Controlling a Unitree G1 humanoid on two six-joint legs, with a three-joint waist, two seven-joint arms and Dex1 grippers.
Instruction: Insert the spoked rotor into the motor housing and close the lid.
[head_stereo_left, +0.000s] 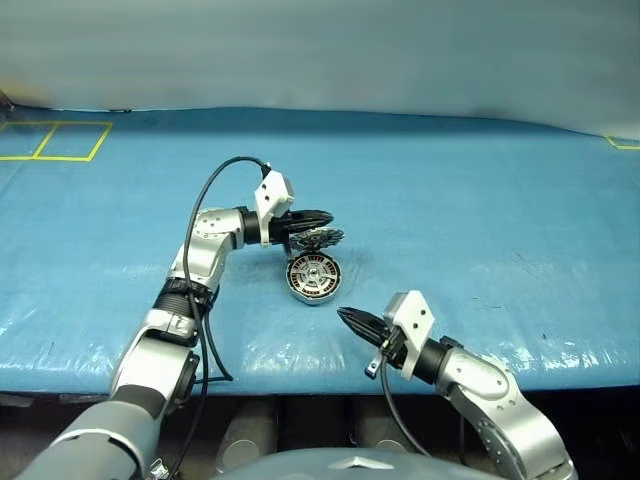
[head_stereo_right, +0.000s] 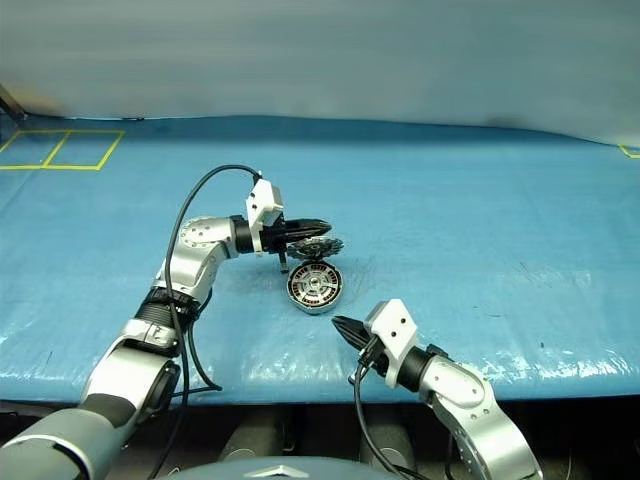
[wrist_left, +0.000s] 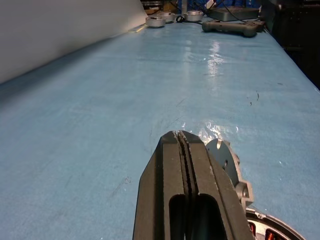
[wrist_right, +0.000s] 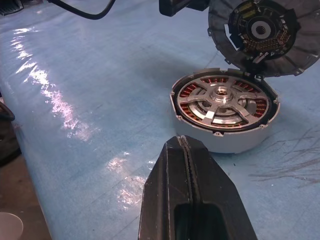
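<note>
Both tools read as closed to me, holding nothing: my left tool (head_stereo_left: 325, 217) has its two black fingers pressed flat together, a thin seam between them, and it reaches in level from the left, its tips just behind the top edge of the raised lid (wrist_right: 260, 37); whether they touch the lid I cannot tell. My right tool (head_stereo_left: 345, 317) is likewise pinched shut and sits near the motor housing (wrist_right: 225, 137), on its near right side, clear of it and pointing toward it.

Inside the motor housing I see the spoked rotor (wrist_right: 220, 102) already seated: shiny grey spokes radiating from a round silver hub, with copper-brown windings showing in the gaps between the spokes and a dark ring just inside the housing's rim. The housing itself is a squat round body with a plain pale metal wall, resting flat on the surface (head_stereo_left: 480, 200).

At the housing's far edge the lid stands hinged up and tilted back, not closed. Its inner face is dark, with a toothed, jagged outline and a cluster of small brass-toned parts ringing a centre hole.

Around the housing the surface is a blue sheet, glossy in patches and lightly scuffed. Well away from the housing, at the far left, yellow tape lines (head_stereo_left: 60, 140) mark out rectangles.
</note>
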